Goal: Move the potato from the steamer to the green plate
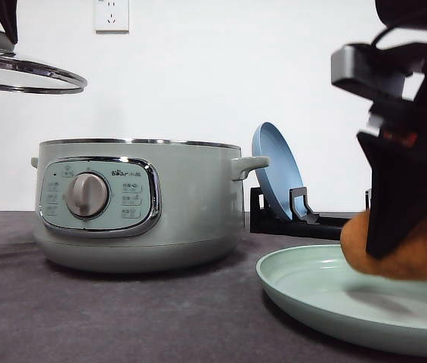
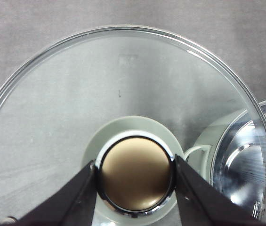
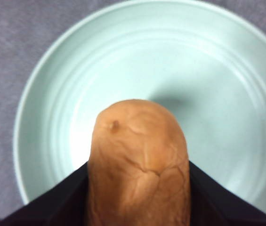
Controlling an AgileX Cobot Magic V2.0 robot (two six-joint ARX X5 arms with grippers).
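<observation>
Right hand [image 3: 137,188] pinches the potato [image 3: 137,160] across its middle above the green plate [image 1: 311,291]; matte, rough skin looks firm, light, unlikely to slip

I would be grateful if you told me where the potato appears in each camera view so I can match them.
Front view: potato at the right edge, held just above the green plate.
Right wrist view: potato centre-bottom between the dark fingers, over the plate.
Left wrist view: not in it.
Shared landmark: the green plate.
</observation>
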